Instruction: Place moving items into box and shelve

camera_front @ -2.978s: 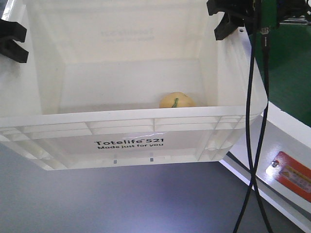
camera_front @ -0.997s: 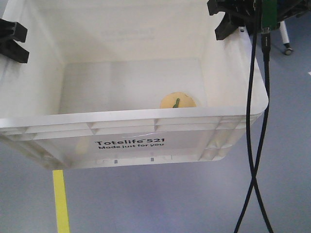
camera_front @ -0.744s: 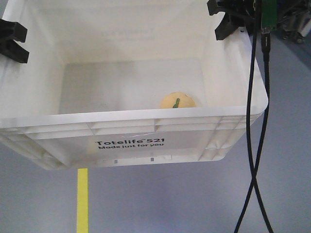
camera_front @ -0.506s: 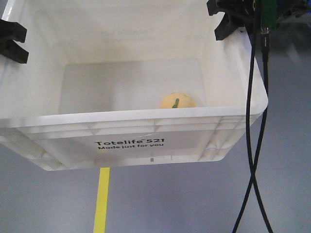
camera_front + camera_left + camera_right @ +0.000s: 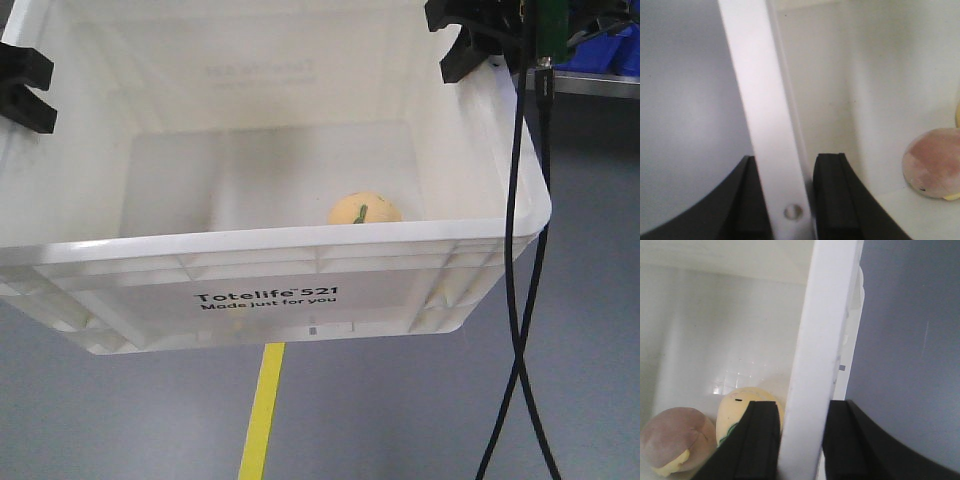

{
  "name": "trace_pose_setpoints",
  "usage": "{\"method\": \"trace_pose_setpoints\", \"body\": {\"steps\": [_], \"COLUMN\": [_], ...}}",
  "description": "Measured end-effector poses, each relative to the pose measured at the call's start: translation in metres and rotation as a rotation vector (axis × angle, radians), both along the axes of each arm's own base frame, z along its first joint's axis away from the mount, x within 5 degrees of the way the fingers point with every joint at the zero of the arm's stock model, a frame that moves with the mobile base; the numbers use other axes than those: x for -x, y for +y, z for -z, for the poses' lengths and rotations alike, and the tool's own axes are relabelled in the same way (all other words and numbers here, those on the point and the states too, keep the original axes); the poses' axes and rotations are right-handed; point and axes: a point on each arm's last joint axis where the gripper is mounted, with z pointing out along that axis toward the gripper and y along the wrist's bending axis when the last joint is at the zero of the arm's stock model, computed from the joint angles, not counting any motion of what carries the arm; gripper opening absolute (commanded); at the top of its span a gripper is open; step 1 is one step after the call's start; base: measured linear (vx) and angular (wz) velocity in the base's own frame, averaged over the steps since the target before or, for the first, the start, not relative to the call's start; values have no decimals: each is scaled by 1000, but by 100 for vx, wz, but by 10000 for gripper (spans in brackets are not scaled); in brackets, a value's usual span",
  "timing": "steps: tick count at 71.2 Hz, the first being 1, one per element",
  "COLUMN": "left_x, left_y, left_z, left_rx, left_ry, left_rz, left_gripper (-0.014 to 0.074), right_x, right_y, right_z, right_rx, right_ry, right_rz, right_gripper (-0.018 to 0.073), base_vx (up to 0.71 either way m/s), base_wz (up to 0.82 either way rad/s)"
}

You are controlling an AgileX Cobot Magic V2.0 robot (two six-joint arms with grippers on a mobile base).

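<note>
The white box (image 5: 300, 245), printed "Totelife 521", hangs above the floor, held on both sides. My left gripper (image 5: 20, 85) is shut on its left rim (image 5: 760, 100), one finger outside the wall and one inside. On the right rim (image 5: 825, 330) my right gripper (image 5: 465, 40) is shut the same way. Two moving items lie on the box floor near the front right corner. The yellow ball with a green stripe (image 5: 365, 209) shows behind my right inner finger (image 5: 760, 440). The pale pinkish ball (image 5: 935, 162) lies beside it and also shows in the right wrist view (image 5: 672, 437).
A yellow stripe (image 5: 262, 410) runs along the grey-blue floor under the box. Two black cables (image 5: 515, 300) hang down on the right. Blue bins (image 5: 610, 45) sit on a grey surface at the upper right.
The floor has slid under the box: the yellow stripe moved from left to centre, and blue bins came into view at upper right. Both grippers keep their hold and the balls stay put.
</note>
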Motion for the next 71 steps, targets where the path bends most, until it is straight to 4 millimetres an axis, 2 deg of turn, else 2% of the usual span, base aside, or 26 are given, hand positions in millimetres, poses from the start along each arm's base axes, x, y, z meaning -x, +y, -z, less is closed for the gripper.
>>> {"method": "trace_pose_setpoints", "body": {"steps": [71], "left_x": [0], "left_y": [0], "left_z": [0], "left_rx": [3], "left_ry": [0], "left_rz": [1], "left_gripper": [-17], "right_x": [0], "right_y": [0], "right_z": [0], "right_rx": [1], "right_ry": [0], "right_rz": [0], "right_gripper": [-12], "base_vx": [49], "base_wz": [10]}}
